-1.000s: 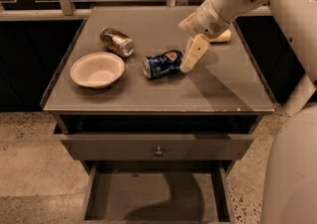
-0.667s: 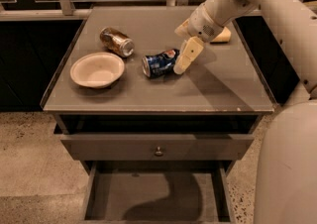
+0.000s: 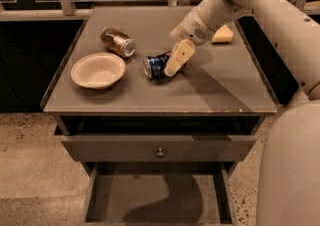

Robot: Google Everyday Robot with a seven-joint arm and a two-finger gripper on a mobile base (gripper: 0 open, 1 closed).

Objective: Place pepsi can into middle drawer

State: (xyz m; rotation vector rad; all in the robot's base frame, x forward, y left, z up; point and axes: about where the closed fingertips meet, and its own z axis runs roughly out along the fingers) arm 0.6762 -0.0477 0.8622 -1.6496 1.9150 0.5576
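Observation:
The pepsi can [image 3: 156,65] lies on its side near the middle of the cabinet top, its silver end facing left. My gripper [image 3: 176,60] reaches down from the upper right and sits over the can's right end, touching or just in front of it. The middle drawer [image 3: 112,197] is pulled open at the bottom of the view, a grey tray with nothing in it, partly under the arm's shadow.
A brown-gold can [image 3: 118,42] lies at the back left of the top. A pale bowl [image 3: 98,70] sits at the left. A yellow sponge [image 3: 223,34] lies at the back right. A shut drawer front with a round knob [image 3: 160,152] sits above the open drawer.
My gripper has moved left and a little down, from beside the pepsi can's right end to over it. The can has stayed where it was.

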